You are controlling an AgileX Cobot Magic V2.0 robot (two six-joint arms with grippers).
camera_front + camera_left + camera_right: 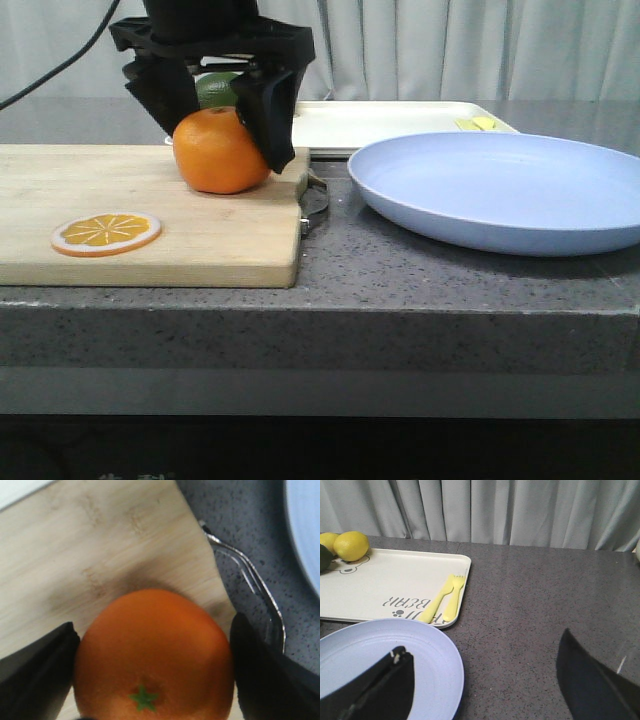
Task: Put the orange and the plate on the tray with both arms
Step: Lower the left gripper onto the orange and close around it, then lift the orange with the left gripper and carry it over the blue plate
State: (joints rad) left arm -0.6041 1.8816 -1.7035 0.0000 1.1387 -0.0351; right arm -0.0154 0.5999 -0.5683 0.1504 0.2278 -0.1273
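Observation:
The orange (218, 152) sits at the right end of a wooden cutting board (150, 215). My left gripper (226, 140) comes down over it, a black finger pressed against each side. In the left wrist view the orange (152, 650) fills the gap between the fingers (42, 672), stem dimple up. The lavender-blue plate (500, 190) lies on the table at the right. The cream tray (400, 122) lies behind it. My right gripper (484, 645) is open, one finger over the plate (365, 650) and the other over the table, with the plate's rim between them. It is out of the front view.
An orange slice (106, 232) lies on the board's front left. A metal handle (315, 195) sticks out at the board's right edge. On the tray (380, 580) are lemons (351, 545), a yellow fork and knife (447, 597) and a green fruit (215, 90). Curtains hang behind.

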